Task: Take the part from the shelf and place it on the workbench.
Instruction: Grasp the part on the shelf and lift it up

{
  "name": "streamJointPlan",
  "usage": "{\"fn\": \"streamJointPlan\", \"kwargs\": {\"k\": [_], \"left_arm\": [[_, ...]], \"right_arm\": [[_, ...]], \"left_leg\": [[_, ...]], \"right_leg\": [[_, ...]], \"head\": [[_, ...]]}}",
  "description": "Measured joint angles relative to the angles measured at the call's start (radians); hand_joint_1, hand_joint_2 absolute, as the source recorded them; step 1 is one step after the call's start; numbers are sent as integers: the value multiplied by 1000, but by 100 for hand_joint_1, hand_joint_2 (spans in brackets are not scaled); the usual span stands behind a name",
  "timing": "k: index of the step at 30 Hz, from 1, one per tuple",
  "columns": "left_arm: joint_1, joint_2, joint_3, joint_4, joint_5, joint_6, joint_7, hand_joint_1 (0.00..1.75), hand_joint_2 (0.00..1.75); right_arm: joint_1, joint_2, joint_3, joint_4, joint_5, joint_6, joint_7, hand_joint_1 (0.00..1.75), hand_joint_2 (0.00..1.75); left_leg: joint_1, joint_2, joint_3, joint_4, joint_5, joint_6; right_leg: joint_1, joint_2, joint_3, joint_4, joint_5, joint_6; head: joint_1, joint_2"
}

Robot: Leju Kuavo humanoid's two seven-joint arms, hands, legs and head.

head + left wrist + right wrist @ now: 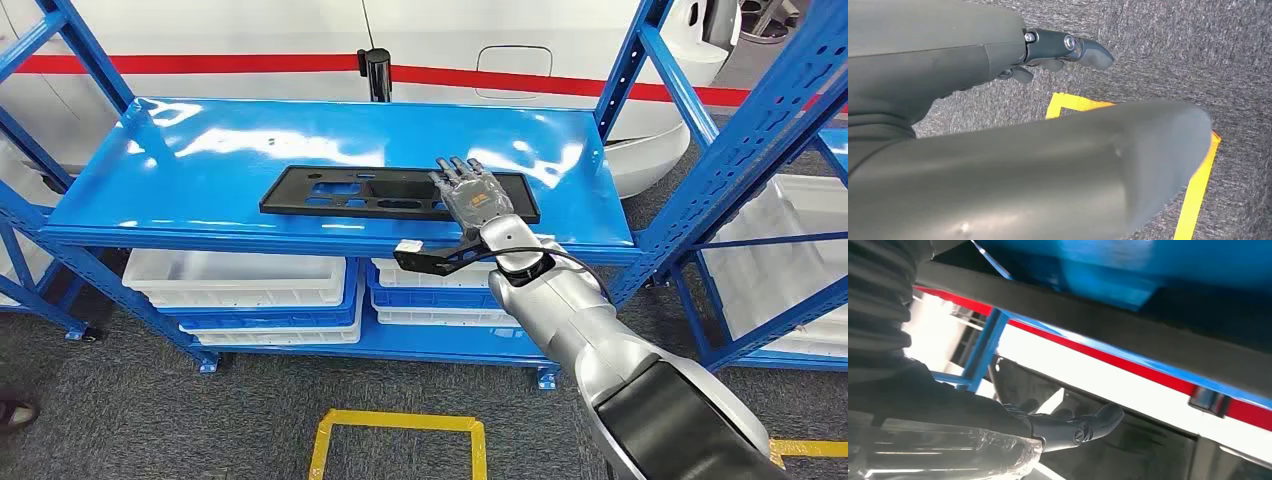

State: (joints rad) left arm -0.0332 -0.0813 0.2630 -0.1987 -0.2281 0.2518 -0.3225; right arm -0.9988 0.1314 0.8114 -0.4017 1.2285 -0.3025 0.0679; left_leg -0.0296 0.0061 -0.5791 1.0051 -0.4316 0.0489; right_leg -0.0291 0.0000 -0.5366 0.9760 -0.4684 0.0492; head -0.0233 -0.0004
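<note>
A long, flat black part (350, 190) with several cut-outs lies across the middle of the blue shelf top (200, 150). My right hand (472, 195) reaches in over the part's right end, palm down, fingers stretched out and apart, holding nothing. The right wrist view has the part's dark edge (1098, 325) running across the picture, with my right hand (948, 405) and its fingertips (1078, 427) a gap away from it. My left hand (973, 65) hangs over the grey floor, fingers (1083, 50) loose and holding nothing.
White bins (240, 275) fill the shelf level below. Blue uprights (620, 70) frame the shelf, and another blue rack (760, 150) stands at the right. Behind is a white body with a red stripe (250, 62). Yellow floor tape (400, 425) marks a box in front.
</note>
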Motion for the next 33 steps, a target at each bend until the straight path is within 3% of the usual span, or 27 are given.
{"fn": "streamJointPlan", "kwargs": {"k": [17, 21, 33], "left_arm": [[0, -2, 12, 0, -17, 0, -7, 0, 0], [0, -2, 15, 0, -20, -2, -10, 0, 0], [0, -3, 19, 0, -11, -12, -66, 0, 0]], "right_arm": [[-18, -37, -35, 30, 36, -36, 87, 4, 175], [-18, -46, -46, 33, 40, -36, 89, 172, 175], [-18, -60, -60, 37, 37, -46, 69, 175, 175]], "left_leg": [[0, 0, 0, 0, 0, 0], [0, 0, 0, 0, 0, 0], [0, 0, 0, 0, 0, 0]], "right_leg": [[0, 0, 0, 0, 0, 0], [0, 0, 0, 0, 0, 0], [0, 0, 0, 0, 0, 0]], "head": [[0, 0], [0, 0], [0, 0]]}}
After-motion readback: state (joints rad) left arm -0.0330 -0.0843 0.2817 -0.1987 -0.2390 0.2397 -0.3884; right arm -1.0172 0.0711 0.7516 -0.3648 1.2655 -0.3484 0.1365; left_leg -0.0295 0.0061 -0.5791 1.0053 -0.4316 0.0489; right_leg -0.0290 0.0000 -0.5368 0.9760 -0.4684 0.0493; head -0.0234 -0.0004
